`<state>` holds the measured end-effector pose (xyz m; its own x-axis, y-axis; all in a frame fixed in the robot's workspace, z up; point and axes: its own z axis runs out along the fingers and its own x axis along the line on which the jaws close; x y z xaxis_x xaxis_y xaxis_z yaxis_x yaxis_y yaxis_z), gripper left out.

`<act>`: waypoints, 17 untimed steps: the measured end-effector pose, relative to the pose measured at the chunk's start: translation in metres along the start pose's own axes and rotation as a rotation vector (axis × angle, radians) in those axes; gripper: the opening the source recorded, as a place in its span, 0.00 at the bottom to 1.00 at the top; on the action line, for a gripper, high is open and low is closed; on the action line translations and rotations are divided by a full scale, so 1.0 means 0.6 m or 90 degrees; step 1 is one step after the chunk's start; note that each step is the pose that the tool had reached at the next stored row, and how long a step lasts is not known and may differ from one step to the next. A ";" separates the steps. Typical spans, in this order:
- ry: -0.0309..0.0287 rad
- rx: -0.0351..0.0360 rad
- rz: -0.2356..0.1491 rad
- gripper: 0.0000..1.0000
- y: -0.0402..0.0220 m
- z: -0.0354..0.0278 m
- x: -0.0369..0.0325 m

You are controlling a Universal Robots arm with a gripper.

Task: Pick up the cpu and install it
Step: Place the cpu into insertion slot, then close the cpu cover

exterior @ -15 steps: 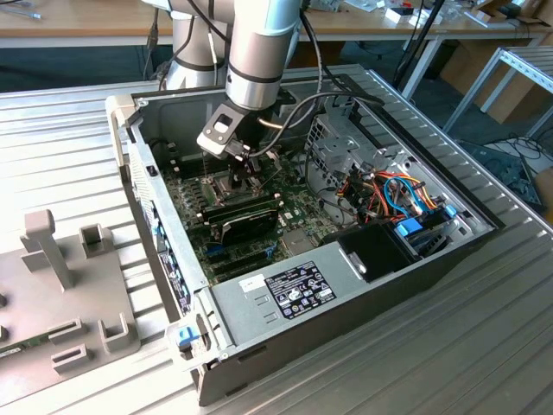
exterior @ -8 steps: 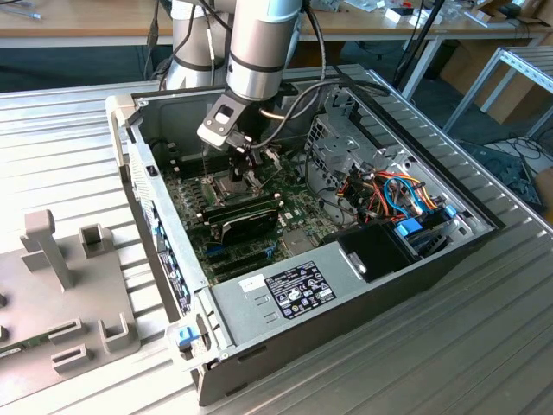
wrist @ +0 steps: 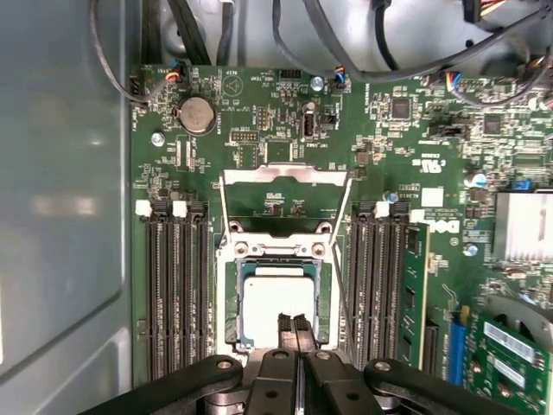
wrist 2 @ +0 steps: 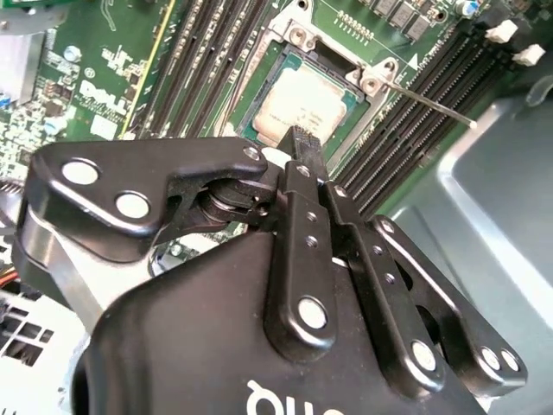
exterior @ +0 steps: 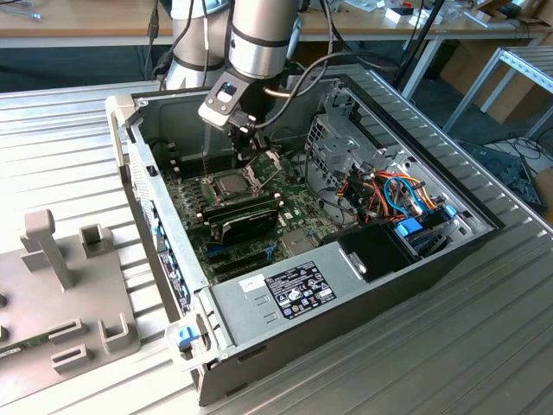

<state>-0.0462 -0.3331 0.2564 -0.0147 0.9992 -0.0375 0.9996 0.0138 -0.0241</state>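
The cpu (wrist: 276,298) (wrist 2: 298,108) (exterior: 232,183), a small silver-grey square, lies flat in its socket on the green motherboard (wrist: 259,112) inside the open computer case. The hinged metal socket frame (wrist: 285,177) stands folded open behind it, and its thin lever (wrist 2: 432,105) sticks out to the side. My gripper (wrist: 294,333) (wrist 2: 302,138) (exterior: 244,147) hangs just above the chip's near edge. Its two black fingers are pressed together, with nothing between them.
Black memory slots (wrist: 173,294) flank the socket, with one long module (wrist: 415,285) seated. The case wall (exterior: 138,164), drive cage (exterior: 333,138), coloured cables (exterior: 397,194) and power supply (exterior: 285,290) ring the board. A grey fixture (exterior: 69,285) stands on the exterior view's left.
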 end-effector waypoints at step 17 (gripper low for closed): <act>0.0000 -0.0014 0.000 0.11 0.000 -0.006 0.000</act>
<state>-0.0462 -0.3331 0.2599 -0.0147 0.9992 -0.0375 0.9997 0.0139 -0.0220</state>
